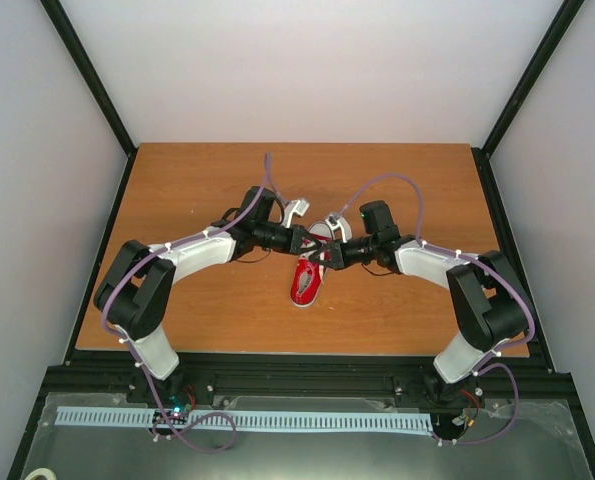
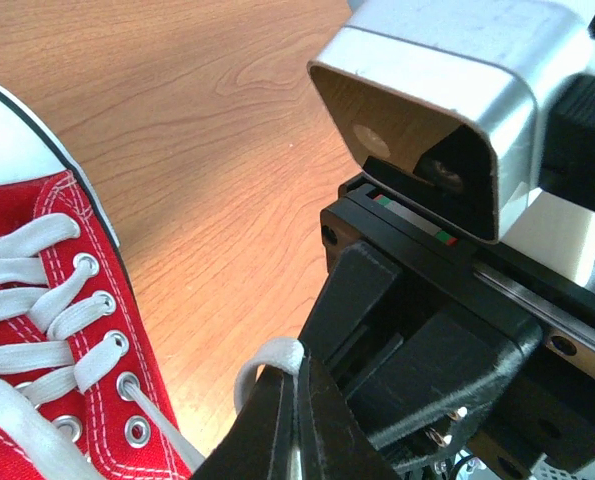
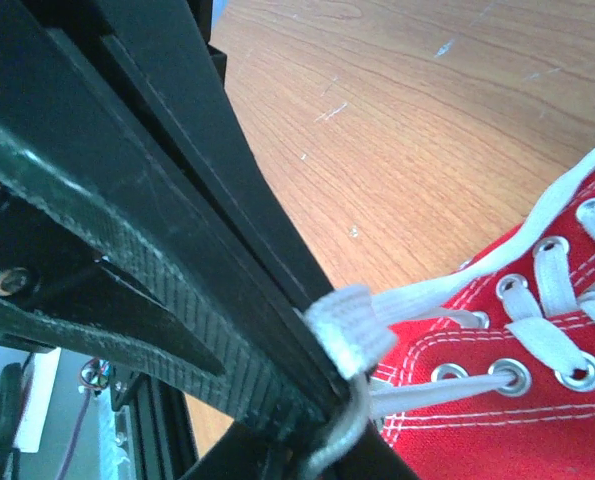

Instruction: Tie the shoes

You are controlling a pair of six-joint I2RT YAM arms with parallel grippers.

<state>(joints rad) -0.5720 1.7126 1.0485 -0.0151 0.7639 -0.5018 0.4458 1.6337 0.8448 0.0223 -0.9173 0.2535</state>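
The small red sneaker (image 1: 305,282) with white laces lies on the wooden table, toe toward the far edge. Both grippers meet just above its far end. My left gripper (image 1: 303,240) is shut on a loop of white lace (image 2: 267,358); in the left wrist view the shut fingertips (image 2: 299,385) pinch it beside the shoe's eyelets (image 2: 37,330). My right gripper (image 1: 327,256) is shut on a folded loop of white lace (image 3: 349,328); in the right wrist view its tips (image 3: 329,352) sit close to the shoe's side (image 3: 517,400). The knot area is hidden by the fingers.
The wooden table (image 1: 197,190) is walled by pale panels with black frame posts. The right arm's wrist camera housing (image 2: 437,110) hangs very close in front of the left gripper. A black rail (image 1: 307,375) runs along the near edge.
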